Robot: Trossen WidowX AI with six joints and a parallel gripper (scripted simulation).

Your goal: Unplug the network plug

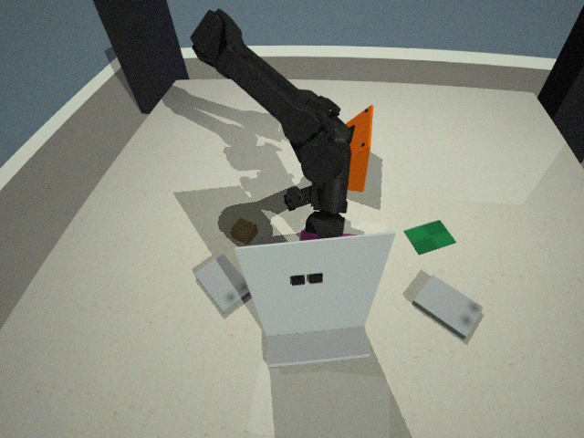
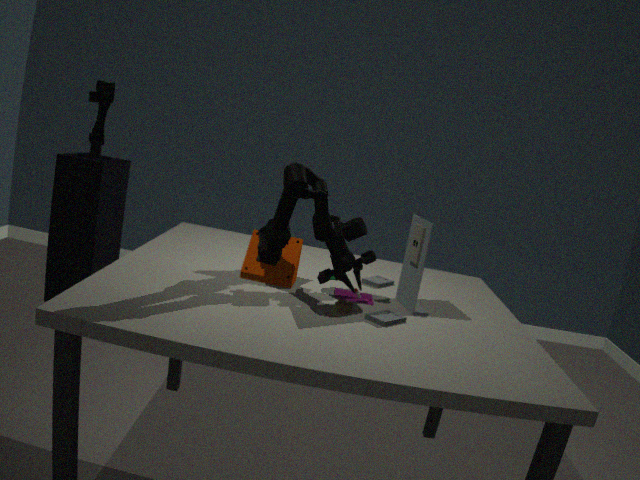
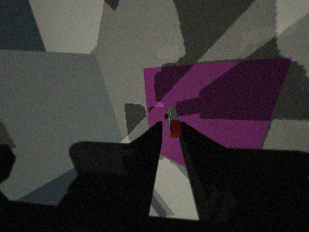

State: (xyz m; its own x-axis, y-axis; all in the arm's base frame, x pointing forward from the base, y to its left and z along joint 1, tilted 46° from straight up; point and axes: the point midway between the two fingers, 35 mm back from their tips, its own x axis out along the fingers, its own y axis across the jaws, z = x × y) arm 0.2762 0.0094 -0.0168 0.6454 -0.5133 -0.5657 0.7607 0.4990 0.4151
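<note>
The plug, small with a red part and a pale grey part, is at the fingertips, low over or on the magenta square. How it touches the square cannot be told. My gripper is slightly open around the plug, with a narrow gap on the plug's left side in the wrist view. The fingertips are hidden behind the panel in the top view. The white upright panel stands beside the square; its socket is empty.
A green square lies on the table. Grey flat boxes lie on both sides of the panel. A brown block is near the magenta square. An orange board leans by the arm's base.
</note>
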